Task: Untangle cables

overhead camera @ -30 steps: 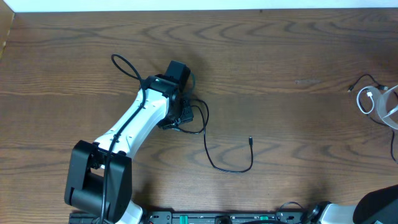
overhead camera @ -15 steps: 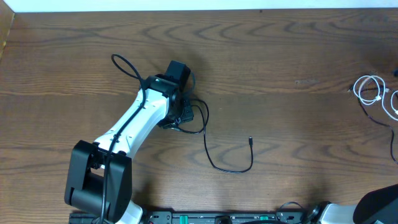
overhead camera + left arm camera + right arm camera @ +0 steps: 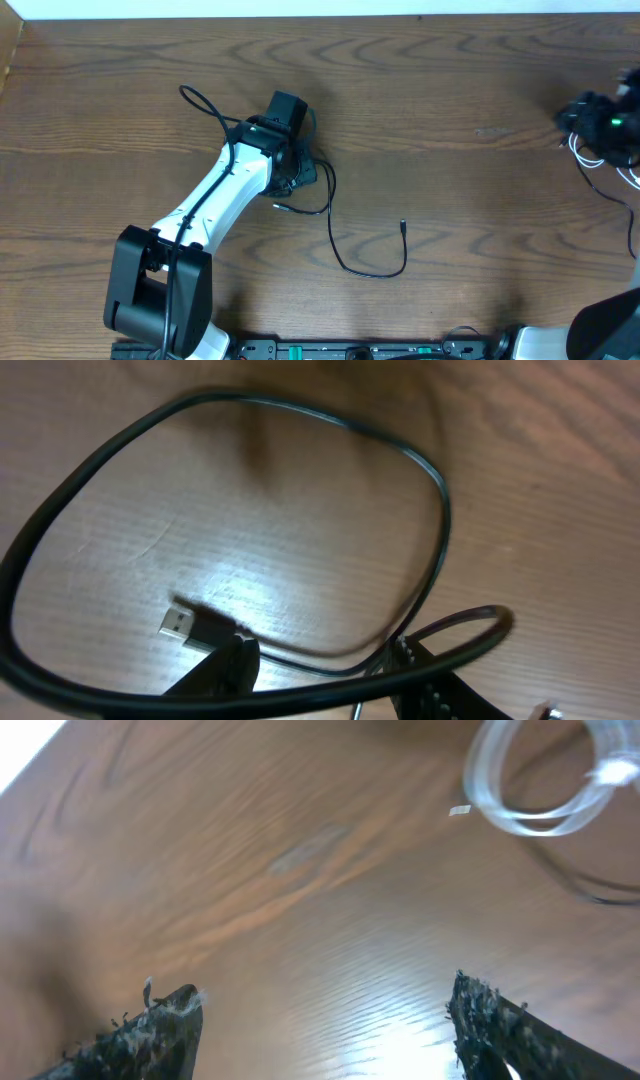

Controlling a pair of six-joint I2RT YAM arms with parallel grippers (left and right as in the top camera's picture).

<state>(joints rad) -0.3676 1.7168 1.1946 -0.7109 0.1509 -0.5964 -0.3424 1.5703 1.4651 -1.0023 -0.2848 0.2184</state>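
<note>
The left end effector (image 3: 322, 650) stands open over the black cable (image 3: 440, 510), which trails toward 4 o'clock. Closing here may pinch two strands together. The right end effector (image 3: 325, 992) gapes wide with the white cable (image 3: 525, 825) at its 1 o'clock, so a hasty descent could miss.

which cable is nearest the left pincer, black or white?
The black cable: its loop lies right at the left pincer. The white cable is coiled far off at the right, by the right pincer.
</note>
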